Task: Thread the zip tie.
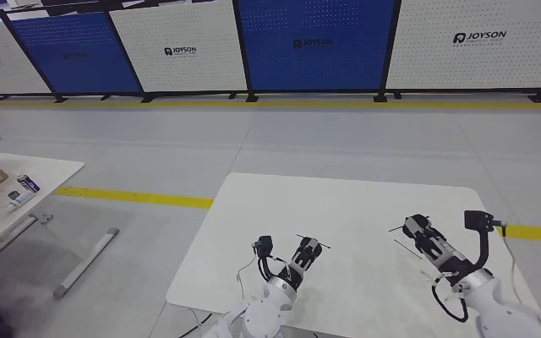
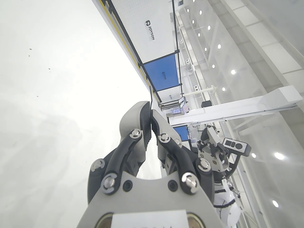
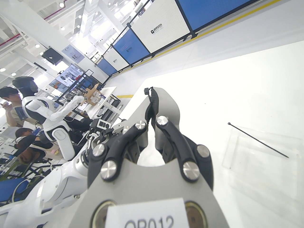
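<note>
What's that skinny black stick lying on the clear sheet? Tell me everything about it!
That is a zip tie: a thin, straight black strip that looks like plastic. One end has a small head and the other tapers to a point. It is not looped, so it is not threaded yet. It lies flat on a clear sheet on the white table. Nothing grips it. The right gripper is off to one side and does not touch it.

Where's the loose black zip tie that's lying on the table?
In the right wrist view, the thin black plastic zip tie lies flat on a clear plastic sheet on the white table, on its right half, close beside the right gripper.
</note>
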Motion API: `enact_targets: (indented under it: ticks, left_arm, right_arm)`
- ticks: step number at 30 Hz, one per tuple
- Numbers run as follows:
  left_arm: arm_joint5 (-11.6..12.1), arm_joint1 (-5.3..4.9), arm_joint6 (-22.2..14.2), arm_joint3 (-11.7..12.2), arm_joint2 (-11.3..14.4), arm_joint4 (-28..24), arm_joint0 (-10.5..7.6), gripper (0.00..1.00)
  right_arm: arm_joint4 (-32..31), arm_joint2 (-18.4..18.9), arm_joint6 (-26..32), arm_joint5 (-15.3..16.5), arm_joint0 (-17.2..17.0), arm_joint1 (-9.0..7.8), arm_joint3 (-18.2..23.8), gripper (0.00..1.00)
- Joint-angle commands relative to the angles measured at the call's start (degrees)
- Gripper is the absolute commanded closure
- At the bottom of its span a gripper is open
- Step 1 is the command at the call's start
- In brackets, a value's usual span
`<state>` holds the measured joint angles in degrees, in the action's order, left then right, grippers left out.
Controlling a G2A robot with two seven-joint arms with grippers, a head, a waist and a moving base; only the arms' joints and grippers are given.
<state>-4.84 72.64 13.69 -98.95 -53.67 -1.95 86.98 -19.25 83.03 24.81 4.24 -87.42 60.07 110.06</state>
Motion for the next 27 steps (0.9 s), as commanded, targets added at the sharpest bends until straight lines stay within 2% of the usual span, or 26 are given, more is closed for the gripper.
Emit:
enact_targets:
  ticks: [1,5,9,13,27]
  left_arm:
    - [0.0,0.00,0.0,0.0,0.0,0.0,0.00,1.00]
    - [0.0,0.00,0.0,0.0,0.0,0.0,0.00,1.00]
    - [0.0,0.00,0.0,0.0,0.0,0.0,0.00,1.00]
    - [0.0,0.00,0.0,0.0,0.0,0.0,0.00,1.00]
    - [0.1,0.03,0.0,0.0,0.0,0.2,-0.07,1.00]
  right_arm:
    - [0.0,0.0,0.0,0.0,0.0,0.00,0.0,1.00]
    - [0.4,-0.2,-1.1,0.5,-0.3,0.11,0.1,1.00]
    - [3.0,-2.2,-6.1,8.0,-2.3,0.62,-1.6,1.00]
    - [2.9,-5.0,-9.9,11.4,-1.9,1.22,-3.9,1.00]
    - [3.6,-5.4,-10.0,11.7,-1.3,1.35,-4.8,1.00]
